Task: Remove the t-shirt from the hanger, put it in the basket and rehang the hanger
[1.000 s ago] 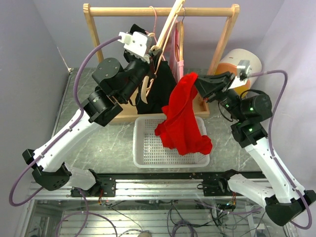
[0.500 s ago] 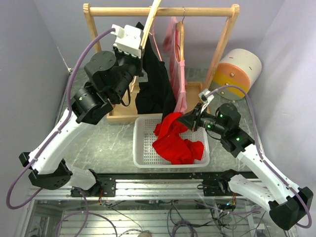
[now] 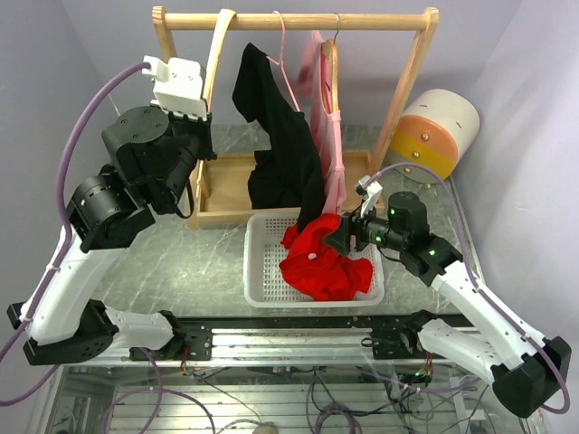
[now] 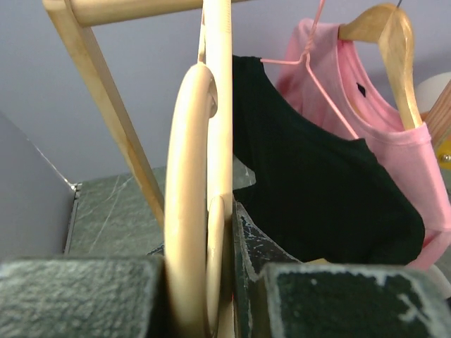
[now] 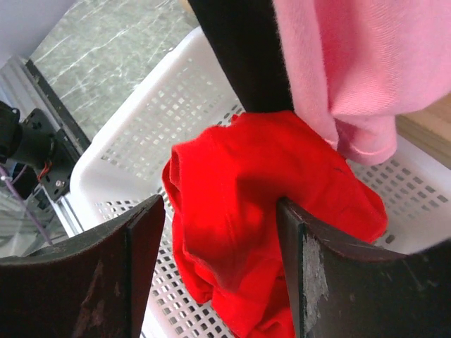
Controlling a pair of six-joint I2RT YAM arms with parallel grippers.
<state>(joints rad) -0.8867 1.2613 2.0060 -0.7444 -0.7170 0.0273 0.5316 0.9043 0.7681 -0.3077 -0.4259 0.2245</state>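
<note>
T-shirt (image 3: 321, 267) crumpled in the white basket (image 3: 258, 271), just below and ahead of my right claw (image 5: 218, 211).
It is soft red knit, bunched with no clear long axis, on perforated plastic. The right claw's jaws are spread and grip nothing, and that arm is much the nearer. My left claw (image 4: 211, 289) is clamped on the bare, smooth, curved wooden hanger (image 4: 190, 176), up by the rack rail (image 3: 362, 20) and well apart from the cloth.

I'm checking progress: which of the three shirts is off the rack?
The red t-shirt, crumpled in the white basket; the black t-shirt and pink t-shirt hang from the wooden rail.
</note>
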